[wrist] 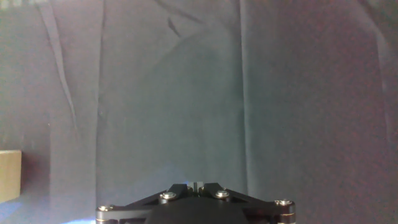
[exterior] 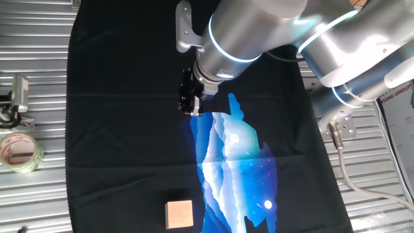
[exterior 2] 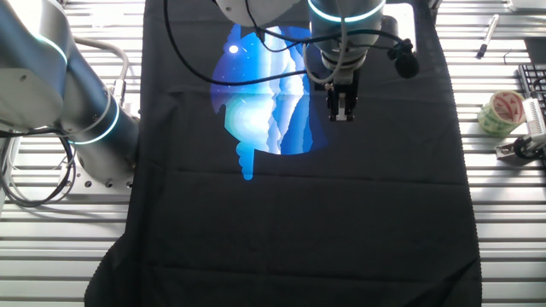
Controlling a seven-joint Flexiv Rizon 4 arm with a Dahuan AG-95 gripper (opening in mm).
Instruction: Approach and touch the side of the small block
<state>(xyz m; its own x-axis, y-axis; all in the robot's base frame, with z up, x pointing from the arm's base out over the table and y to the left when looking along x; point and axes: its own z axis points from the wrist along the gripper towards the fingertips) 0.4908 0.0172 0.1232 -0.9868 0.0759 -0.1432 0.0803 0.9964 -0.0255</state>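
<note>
Gripper up above the black cloth, fingers drawn together with nothing between them; same closed look in the other fixed view, and in the hand view the two linkage arms meeting at the bottom centre. Pointing down near the upper edge of the blue-and-white mountain print on the cloth.

Small block at the near edge of one fixed view, resting flat on the cloth just left of the print's lower part, well apart from the gripper. Pale tan, plain faces, upright on one face. In the hand view only a slice of it at the left border, low in the frame, off to the side of the fingers. Not visible in the other fixed view.

Nothing lying on the cloth between gripper and block; only bare fabric with fold lines and creases.

Off the cloth, on the ribbed metal tabletop: a roll of clear tape at the left in one fixed view, well away from the block, with a small metal fixture just above it. Same roll at the right in the other fixed view, beside a metal clip-like piece. A pen near the top right there. Silver arm body filling the top of one fixed view, with a grey cable hanging at the right.
</note>
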